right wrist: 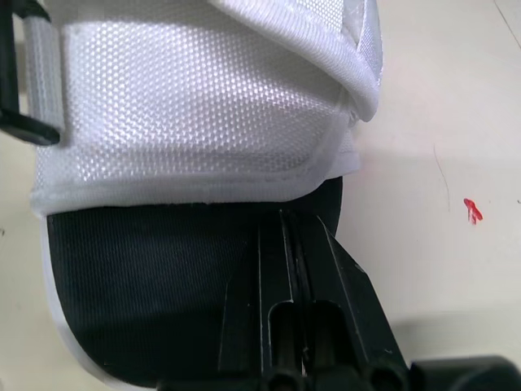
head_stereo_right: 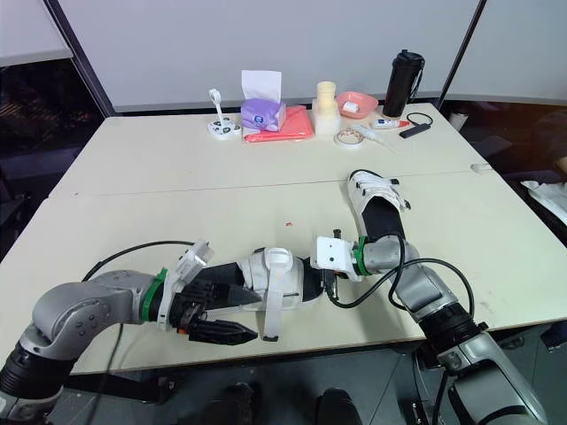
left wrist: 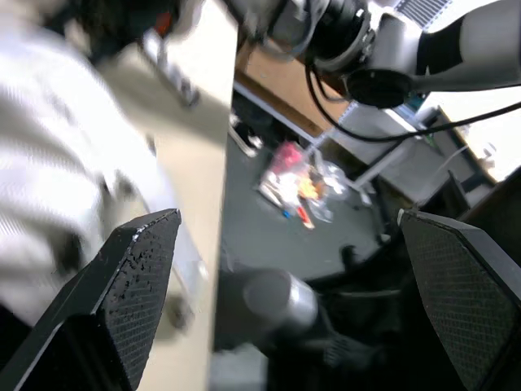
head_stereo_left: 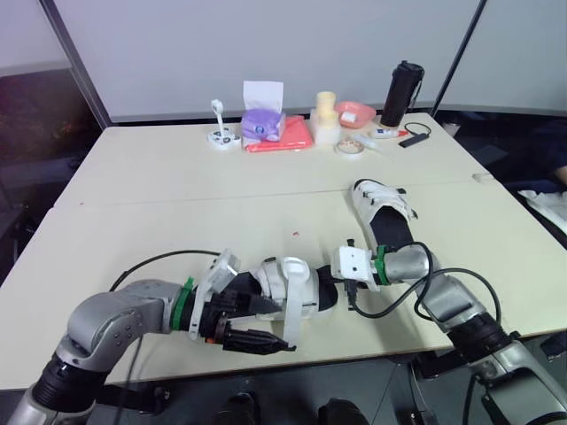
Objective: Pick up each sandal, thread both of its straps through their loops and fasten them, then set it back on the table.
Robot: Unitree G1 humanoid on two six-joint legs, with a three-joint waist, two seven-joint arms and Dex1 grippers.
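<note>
Room and surface. You are looking over a cream surface (head_stereo_left: 177,195) made of two tops butted together, the seam running across it. Pale wall panels (head_stereo_left: 292,40) stand behind it, and dark floor (head_stereo_left: 297,390) lies below its near edge. Along the far edge sit a purple tissue box (head_stereo_left: 263,122), a red pouch (head_stereo_left: 288,135), a pink bowl (head_stereo_left: 355,112), a roll of tape (head_stereo_left: 351,148) and a black bottle (head_stereo_left: 403,93).

Sandals. The near sandal (head_stereo_left: 292,288), white with a black footbed, lies at the near edge between your two arms. Its long axis runs left to right, parallel to that edge. One loose white strap (head_stereo_right: 273,310) hangs from it toward you. The far sandal (head_stereo_left: 383,208) lies on your right, well apart from the clutter. Its long axis runs away from you, the strapped end farther off and leaning slightly left.

Jaws. The left gripper (head_stereo_right: 257,318) is at the near sandal's left end, jaws spread wide and clasping nothing. The right gripper (right wrist: 295,228) is at its right end, jaws pressed together, tips on the black footbed. They do not pinch it.
</note>
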